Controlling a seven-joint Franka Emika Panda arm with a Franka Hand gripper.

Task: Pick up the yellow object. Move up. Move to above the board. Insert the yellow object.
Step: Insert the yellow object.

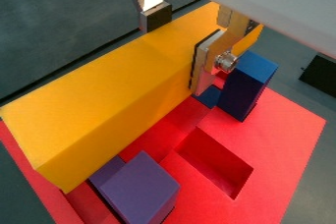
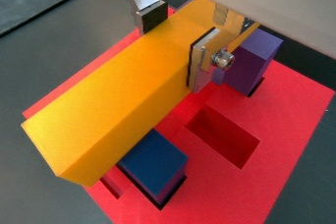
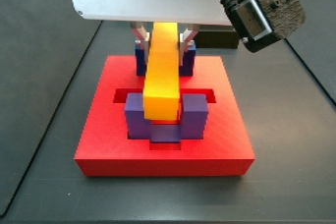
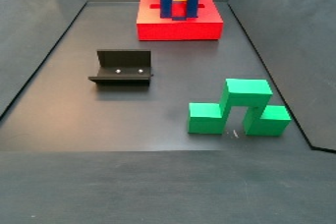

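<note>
Legible text, labels, brands, numbers, signs: none. Gripper (image 1: 183, 38), positioned above the board (image 3: 164, 149) and clamping the yellow object (image 3: 161, 71): unmarked. Board and yellow object: plain surfaces, no lettering.

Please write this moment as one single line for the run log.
phase: insert | tool: shut on yellow object | yellow object: above purple blocks, over board | seated: cannot tell

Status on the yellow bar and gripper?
Gripper shut on yellow bar, over the red board. Bar held above the blue and purple blocks. Nothing seen blocking; seating depth unclear.
</note>
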